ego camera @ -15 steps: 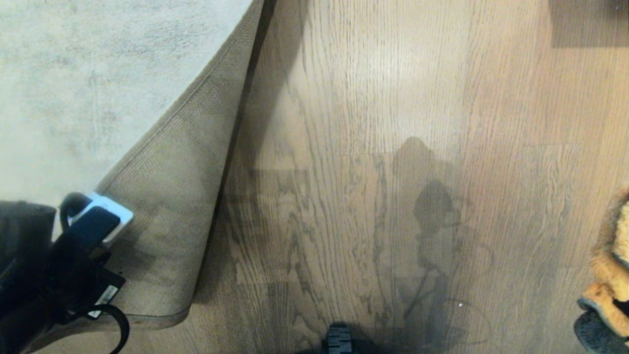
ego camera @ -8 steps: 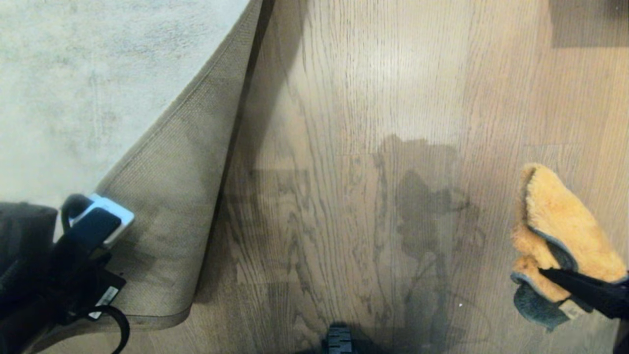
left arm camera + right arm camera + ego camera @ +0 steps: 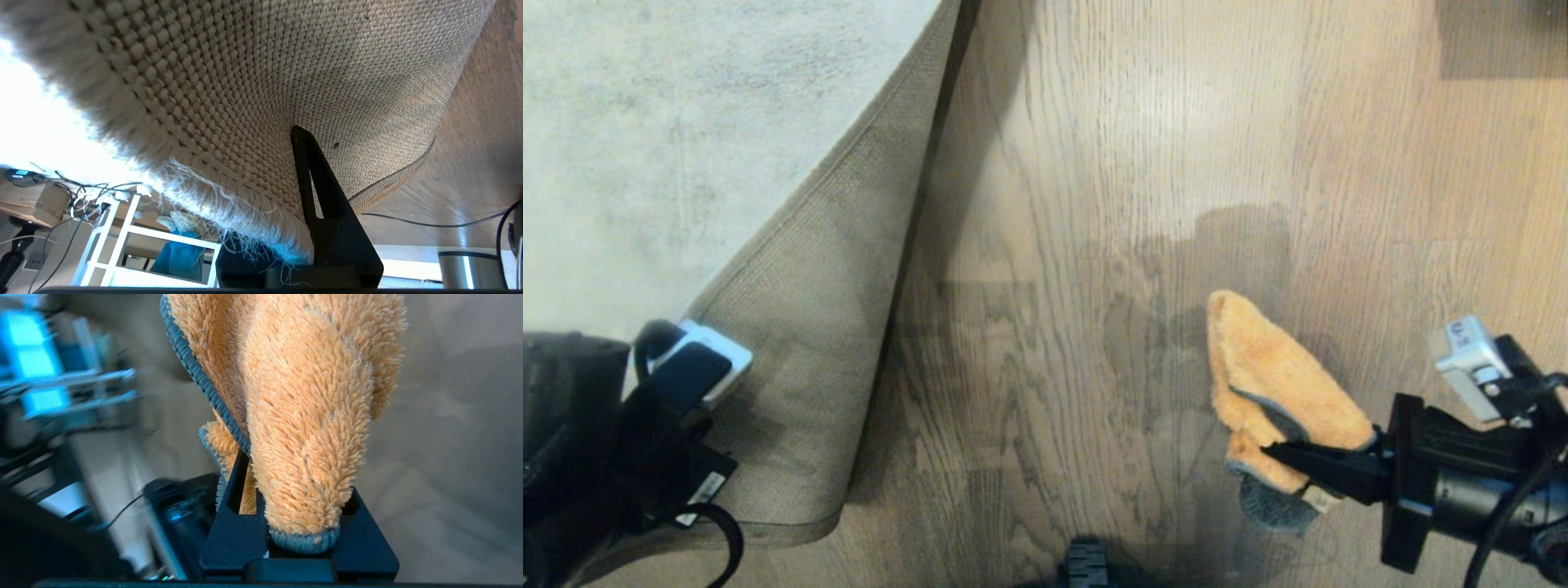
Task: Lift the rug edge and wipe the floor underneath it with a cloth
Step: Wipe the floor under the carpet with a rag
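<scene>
- Here, at far left of the head view, the left gripper (image 3: pixel 698 363) is clamped on the rug edge (image 3: pixel 792 327), holding the corner folded back so the tan woven backing faces up over the pale grey pile.
- In the left wrist view, one black finger (image 3: pixel 322 196) presses against that backing, with frayed threads hanging from the rug edge just beside it.
- Just right of the fold, a strip of the floor (image 3: pixel 1094 204) lies in the rug's shadow; beyond it the brown wood-grain planks stretch bare across the middle of the scene.
- Right of centre, the cloth (image 3: pixel 1278 384), orange and fluffy with a grey hem and a dark grey part, hangs over the floor, well apart from the rug.
- At far right, the right gripper (image 3: pixel 1319 465) reaches in from the edge of the head view, closed on the near end of the cloth.
- In the right wrist view, the cloth (image 3: pixel 302 408) bulges out from between the black fingers (image 3: pixel 233 526).
</scene>
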Tool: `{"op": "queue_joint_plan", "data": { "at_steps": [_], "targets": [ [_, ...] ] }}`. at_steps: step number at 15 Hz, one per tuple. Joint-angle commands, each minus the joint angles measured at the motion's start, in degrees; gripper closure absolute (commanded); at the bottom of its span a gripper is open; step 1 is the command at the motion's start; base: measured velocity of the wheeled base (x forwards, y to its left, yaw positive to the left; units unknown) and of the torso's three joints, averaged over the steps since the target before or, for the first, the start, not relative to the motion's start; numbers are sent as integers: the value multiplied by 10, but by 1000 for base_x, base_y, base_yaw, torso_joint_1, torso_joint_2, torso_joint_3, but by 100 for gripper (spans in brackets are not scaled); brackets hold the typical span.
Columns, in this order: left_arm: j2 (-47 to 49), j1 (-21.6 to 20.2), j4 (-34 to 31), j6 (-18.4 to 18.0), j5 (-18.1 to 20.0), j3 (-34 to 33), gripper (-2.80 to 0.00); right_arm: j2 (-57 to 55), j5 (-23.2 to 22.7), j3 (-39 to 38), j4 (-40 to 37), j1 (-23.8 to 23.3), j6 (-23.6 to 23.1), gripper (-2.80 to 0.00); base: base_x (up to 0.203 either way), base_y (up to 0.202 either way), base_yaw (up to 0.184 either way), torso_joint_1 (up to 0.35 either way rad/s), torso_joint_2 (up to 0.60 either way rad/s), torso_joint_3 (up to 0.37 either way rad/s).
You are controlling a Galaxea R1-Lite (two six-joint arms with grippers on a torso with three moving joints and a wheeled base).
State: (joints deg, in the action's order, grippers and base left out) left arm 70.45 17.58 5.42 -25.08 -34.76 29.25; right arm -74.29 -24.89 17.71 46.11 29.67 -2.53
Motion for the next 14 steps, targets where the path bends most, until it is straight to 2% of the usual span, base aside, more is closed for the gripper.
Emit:
{"op": "queue_joint_plan", "data": {
  "at_steps": [1, 8, 11, 14],
  "targets": [
    [2, -1, 0, -1, -3, -1, 0, -55, 2, 8, 8, 52, -1, 0, 0, 0, 0, 0, 0, 0],
    [2, -4, 0, 0, -4, -4, 0, -228, 61, 116, 31, 163, -3, 0, 0, 0, 0, 0, 0, 0],
    [2, -4, 0, 0, -6, -5, 0, -312, 81, 128, 134, 207, 0, 0, 0, 0, 0, 0, 0, 0],
    [2, -5, 0, 0, -7, -6, 0, -370, 133, 142, 202, 257, 2, 0, 0, 0, 0, 0, 0, 0]
  ]
}}
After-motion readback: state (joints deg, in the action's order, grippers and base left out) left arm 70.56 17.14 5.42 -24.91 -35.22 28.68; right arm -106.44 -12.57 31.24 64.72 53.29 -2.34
